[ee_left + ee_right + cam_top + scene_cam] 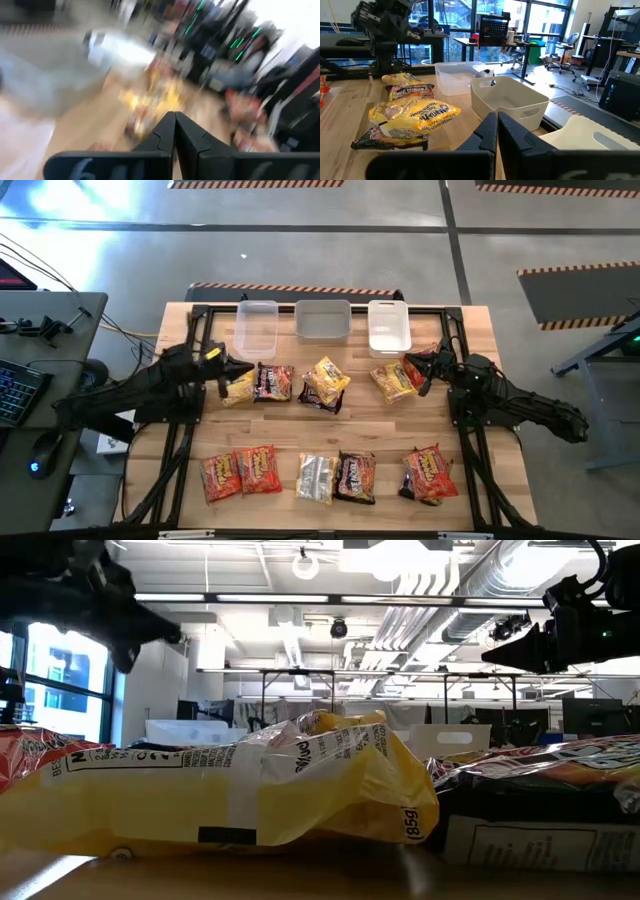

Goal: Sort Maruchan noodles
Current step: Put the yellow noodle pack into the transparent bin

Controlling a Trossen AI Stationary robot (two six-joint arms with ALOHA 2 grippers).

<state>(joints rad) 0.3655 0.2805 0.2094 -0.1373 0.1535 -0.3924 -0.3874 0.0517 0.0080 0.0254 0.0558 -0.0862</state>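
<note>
While no packet is held, the sort is judged to be at its start.
Landmark: the middle tub, one of three set in a row at the counter's far edge.
Noodles: three clusters are laid just in front of the tubs, among them a yellow-and-dark pair below the middle tub; a nearer row is spread well in front of it.
Left gripper: closed and empty, beside the packets below the tub to the landmark's left.
Right gripper: closed and empty, beside the yellow packet below the tub to the landmark's right.
Next move: jaws must be opened before any packet is taken.
Views: the high view shows both rows; the right wrist view shows the tubs to be empty.
</note>
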